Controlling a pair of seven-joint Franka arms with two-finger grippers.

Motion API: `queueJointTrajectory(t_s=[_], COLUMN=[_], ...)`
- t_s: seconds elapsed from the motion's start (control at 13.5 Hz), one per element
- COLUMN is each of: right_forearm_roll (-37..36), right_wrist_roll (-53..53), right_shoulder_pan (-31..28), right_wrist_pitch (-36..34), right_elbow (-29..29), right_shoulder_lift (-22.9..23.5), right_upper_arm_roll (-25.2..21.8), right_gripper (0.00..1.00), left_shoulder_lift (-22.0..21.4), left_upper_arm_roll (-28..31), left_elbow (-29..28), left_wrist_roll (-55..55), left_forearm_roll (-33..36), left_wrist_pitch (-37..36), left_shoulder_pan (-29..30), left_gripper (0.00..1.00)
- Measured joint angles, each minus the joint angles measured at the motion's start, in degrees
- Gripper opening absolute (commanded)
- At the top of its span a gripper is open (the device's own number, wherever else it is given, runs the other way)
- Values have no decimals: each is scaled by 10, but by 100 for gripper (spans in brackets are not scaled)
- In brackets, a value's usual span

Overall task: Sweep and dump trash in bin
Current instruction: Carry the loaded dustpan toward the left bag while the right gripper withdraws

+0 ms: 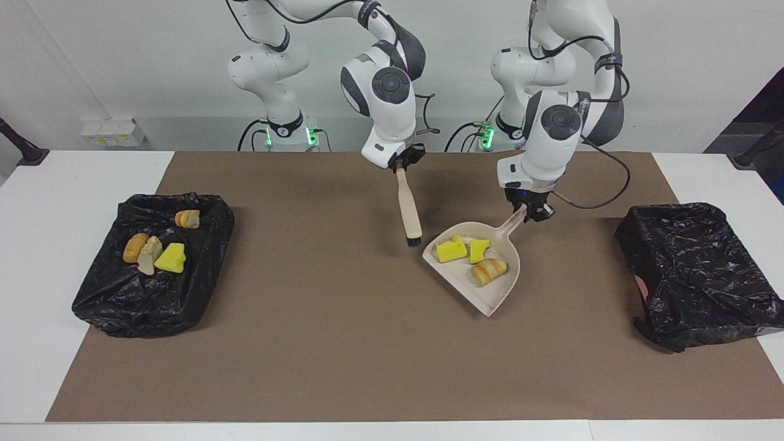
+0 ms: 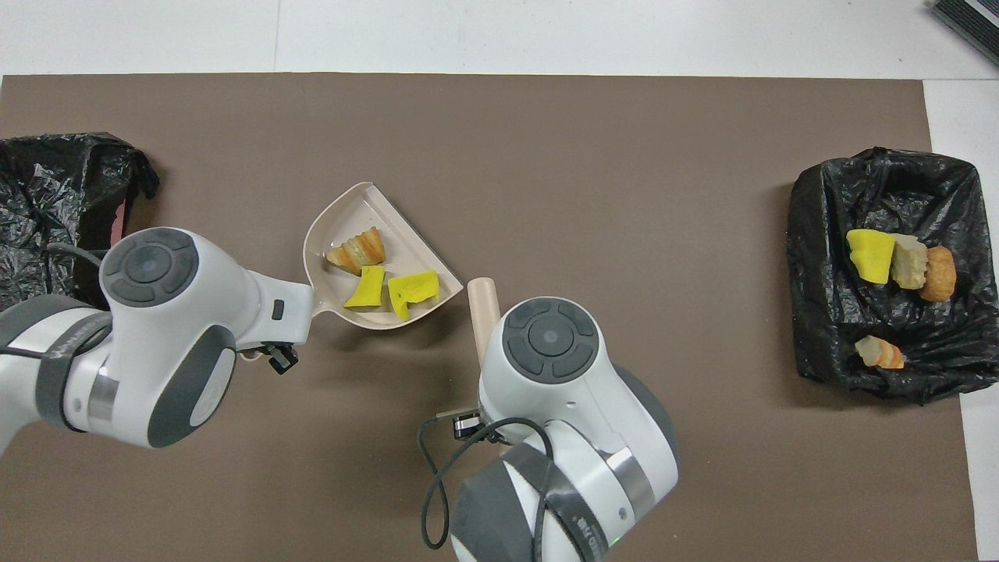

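Trash [image 1: 468, 257]: I see three scraps in the dustpan [image 1: 490, 297], pinched by my left gripper [image 1: 531, 211]. Right gripper [image 1: 401, 164] clamps the brush [image 1: 409, 211], whose bristles only the facing view shows. No readable writing.

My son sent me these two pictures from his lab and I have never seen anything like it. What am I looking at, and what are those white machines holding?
These are two white robot arms at a table covered by a brown mat. One picture is taken from across the table, facing the arms; the other looks down from above their own end, so the sides swap.

The left gripper is shut on the handle of a beige dustpan, which carries two yellow sponge pieces and a bread-like lump. The right gripper is shut on a brush, bristles down beside the pan.

A black-bagged bin at the right arm's end holds four scraps. A second bagged bin sits at the left arm's end.
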Motion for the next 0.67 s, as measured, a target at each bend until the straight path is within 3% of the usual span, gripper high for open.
queueJointTrajectory(t_s=[0.3,0.67], right_forearm_roll=[-11,-23], right_wrist_roll=[84,181], right_shoulder_pan=[68,126], right_wrist_pitch=[44,171], right_elbow=[-30,-88], right_shoulder_lift=[-6,22], right_upper_arm_roll=[5,6], right_gripper=[0,0], left_shoulder_lift=[-34,-36], left_upper_arm_roll=[3,10], left_elbow=[19,81], left_wrist_roll=[-4,-5], left_forearm_roll=[-21,-22], left_wrist_pitch=[-79,-115], left_shoulder_pan=[53,172], left_gripper=[0,0])
